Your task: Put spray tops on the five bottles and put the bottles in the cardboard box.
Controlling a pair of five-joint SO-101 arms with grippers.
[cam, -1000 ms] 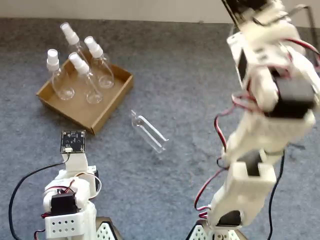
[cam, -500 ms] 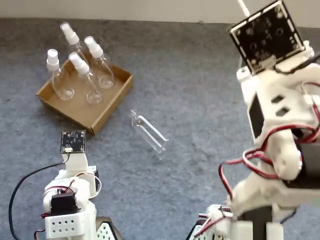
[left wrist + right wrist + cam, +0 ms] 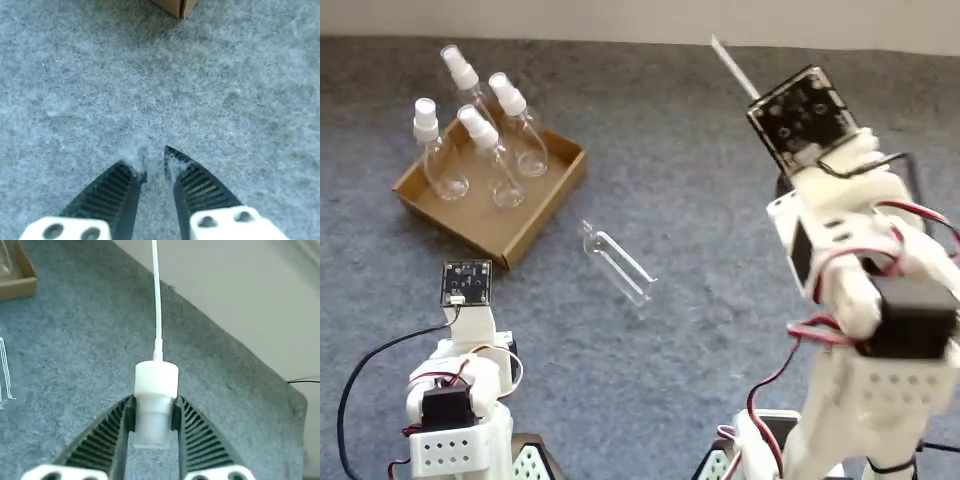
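the right gripper grips a white spray top, tube pointing away, high above the carpet; the left gripper sits narrowly parted, empty. the last uncapped bottle lies near the cardboard box, so next the tube likely must thread into its neck.

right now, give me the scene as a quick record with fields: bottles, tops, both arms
in box: four bottles with spray tops on, inside the cardboard box
outside box: one bottle with no top, lying on the carpet beside the box
loose spray top: clamped in the right gripper, up off the carpet, tube pointing away from the arm
left gripper: low over bare carpet, fingers slightly apart, empty
remaining: top the fifth bottle, then box it
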